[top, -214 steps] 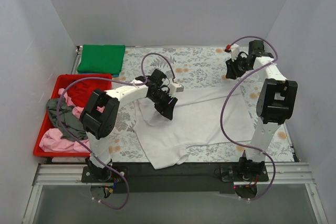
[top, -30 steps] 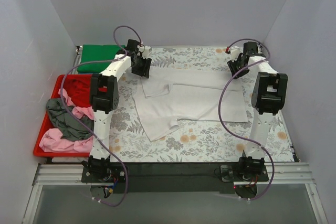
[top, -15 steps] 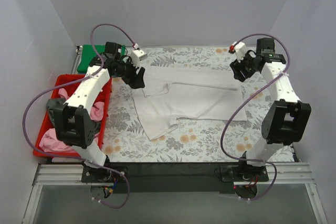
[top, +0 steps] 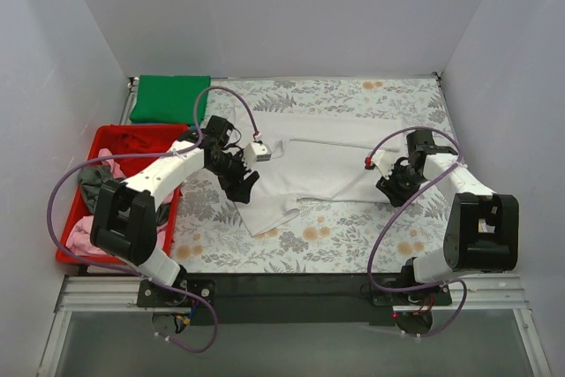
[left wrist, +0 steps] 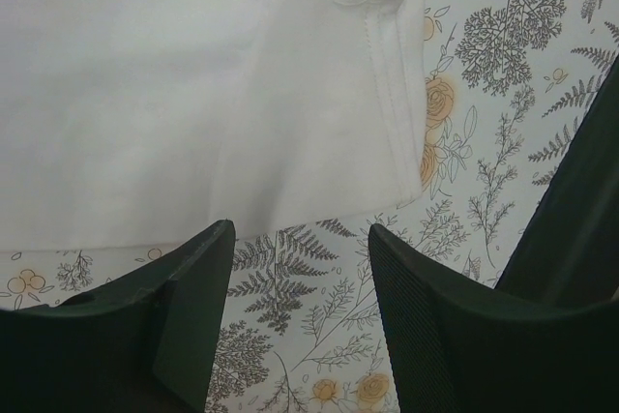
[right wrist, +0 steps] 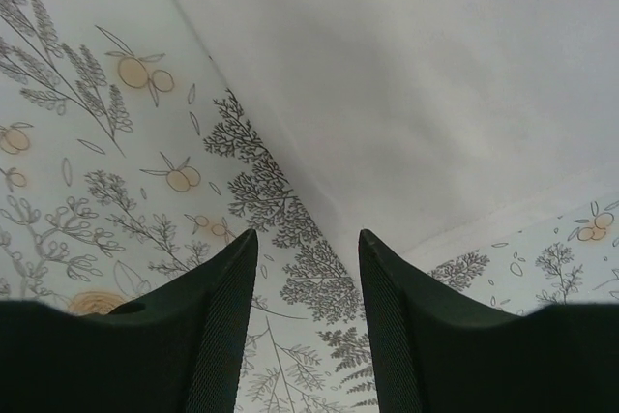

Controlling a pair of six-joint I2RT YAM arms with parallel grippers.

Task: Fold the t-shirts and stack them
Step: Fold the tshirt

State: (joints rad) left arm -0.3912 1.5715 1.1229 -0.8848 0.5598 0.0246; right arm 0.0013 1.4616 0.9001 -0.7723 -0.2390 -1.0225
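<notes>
The large white t-shirt (top: 313, 161) lies partly folded on the floral cloth in the top view. My left gripper (top: 240, 184) is open and empty over its left edge; the left wrist view shows the shirt's hemmed edge (left wrist: 392, 94) just beyond my open gripper (left wrist: 302, 239). My right gripper (top: 391, 188) is open and empty at the shirt's right lower corner; in the right wrist view the white shirt (right wrist: 435, 74) lies just ahead of my gripper (right wrist: 308, 244). A folded green t-shirt (top: 170, 98) lies at the back left. Pink (top: 88, 234), grey (top: 94, 184) and red (top: 132, 146) shirts lie in the bin.
A red plastic bin (top: 71, 258) stands at the left of the table. The grey floral cloth (top: 335, 240) covers the table. White walls close the back and both sides. A black rail runs along the near edge by the arm bases.
</notes>
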